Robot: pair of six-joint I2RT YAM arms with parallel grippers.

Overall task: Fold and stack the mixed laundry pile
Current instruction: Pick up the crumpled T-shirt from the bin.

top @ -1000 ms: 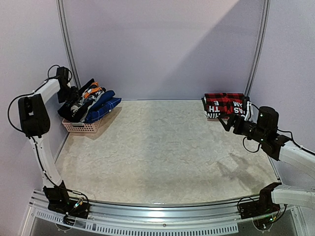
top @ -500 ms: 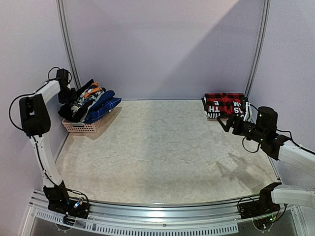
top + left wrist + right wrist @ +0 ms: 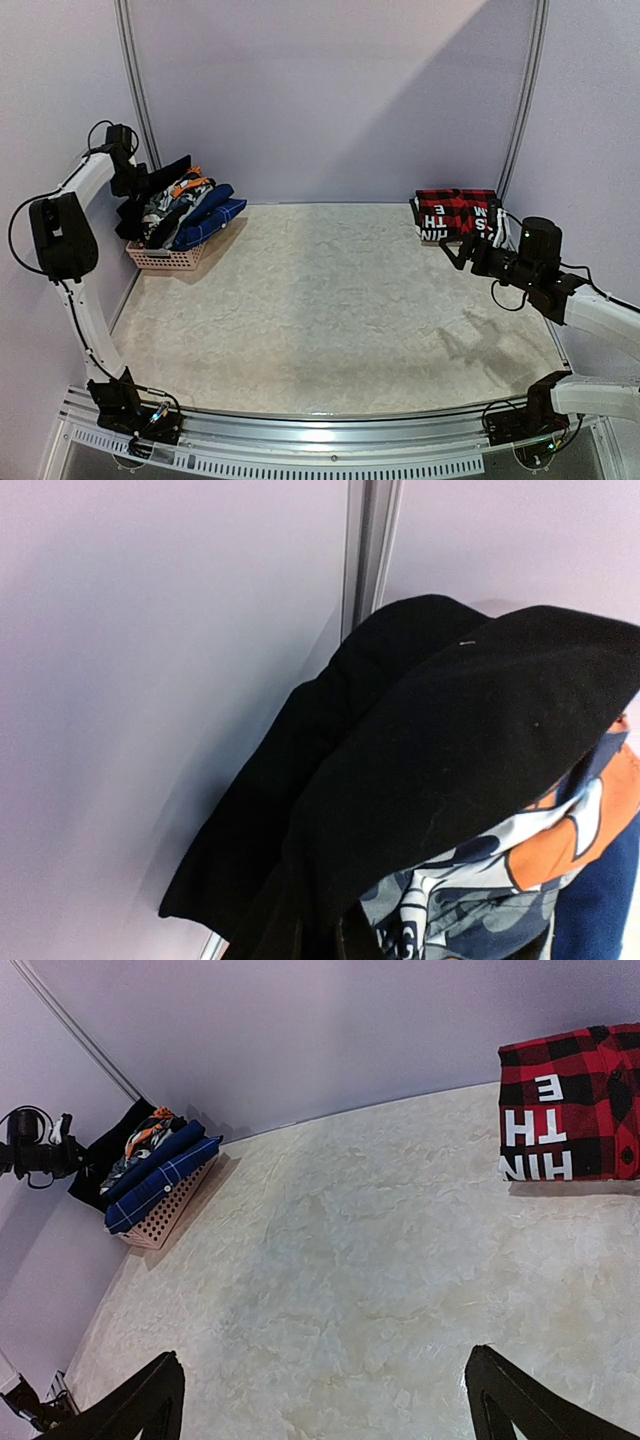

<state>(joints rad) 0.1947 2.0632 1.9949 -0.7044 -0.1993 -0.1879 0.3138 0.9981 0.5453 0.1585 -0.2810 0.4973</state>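
The mixed laundry pile (image 3: 185,212) sits heaped in a pale lattice basket (image 3: 165,258) at the far left. A blue plaid shirt (image 3: 212,220) lies on its right side, and a grey-white-orange patterned piece (image 3: 500,885) is in the middle. My left gripper (image 3: 134,184) is at the pile's back left corner, shut on the black trousers (image 3: 440,750), whose edge is pulled up above the basket. The black cloth hides its fingers in the left wrist view. My right gripper (image 3: 330,1400) hangs open over bare table at the right, holding nothing.
A folded red-and-black plaid garment with white letters (image 3: 457,213) lies at the far right by the back wall, just beyond my right gripper (image 3: 462,250). The basket (image 3: 165,1215) stands against the left wall and a metal corner post (image 3: 370,540).
My left gripper has shut on the black trousers and risen toward the back left, pulling the cloth up. The right arm has hardly moved.
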